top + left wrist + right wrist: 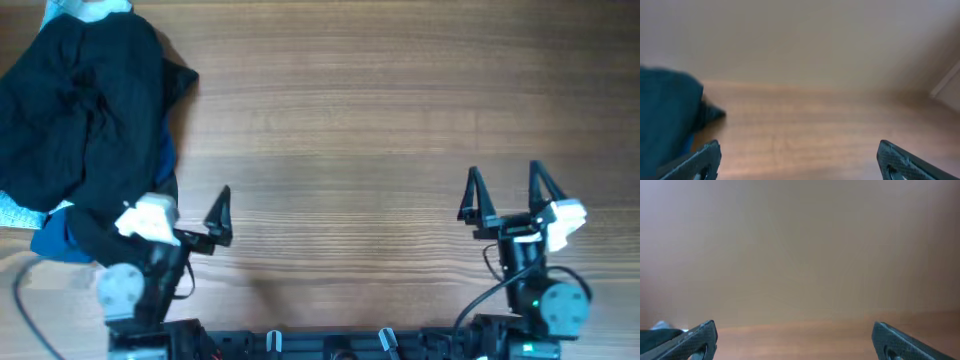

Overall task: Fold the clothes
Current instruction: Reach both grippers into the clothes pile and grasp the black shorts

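Overhead: clothes [90, 110] heaped just beside left hand [190, 212].

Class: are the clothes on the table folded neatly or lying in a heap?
In a heap. The black garment lies bunched with irregular creases over blue cloth, showing no straight edges or flat layers.
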You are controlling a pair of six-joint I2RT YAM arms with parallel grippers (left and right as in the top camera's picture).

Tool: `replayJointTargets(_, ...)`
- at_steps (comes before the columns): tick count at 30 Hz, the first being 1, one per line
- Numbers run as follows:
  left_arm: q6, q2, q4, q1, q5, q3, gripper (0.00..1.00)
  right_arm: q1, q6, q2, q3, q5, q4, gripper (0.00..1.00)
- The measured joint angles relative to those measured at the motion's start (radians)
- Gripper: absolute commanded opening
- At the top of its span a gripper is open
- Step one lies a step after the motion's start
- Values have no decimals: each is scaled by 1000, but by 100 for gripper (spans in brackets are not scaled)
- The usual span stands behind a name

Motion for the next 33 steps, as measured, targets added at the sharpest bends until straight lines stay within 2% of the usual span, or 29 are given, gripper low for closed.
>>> replayJointTargets(2,-2,74,-45,0,1,99,100,0,-2,131,124,-59,-2,100)
replayJointTargets(3,-2,175,-89,0,5,227,100,0,-3,179,170,-81,-5,100)
replayJointTargets(4,0,211,-113,0,7,273,100,0,-4,247,231,-114,-21,100)
replayJointTargets(8,14,459,-364,0,8,592,100,0,-5,505,465,-238,-85,100)
replayJointTargets(12,63,702,-605,0,-3,903,100,0,-6,798,757,-398,-234,100)
replayJointTargets(17,103,958,-819,0,-14,1226,100,2,-8,1096,1073,-549,-451,100)
replayJointTargets(19,110,1036,-842,0,-11,1315,100,2,-8,1204,1172,-611,-491,100)
replayJointTargets(26,116,1143,-850,0,-7,1362,100,2,32,1389,1241,-754,-434,100)
replayJointTargets(33,117,1149,-792,0,4,1363,100,2,63,1440,1241,-785,-407,99)
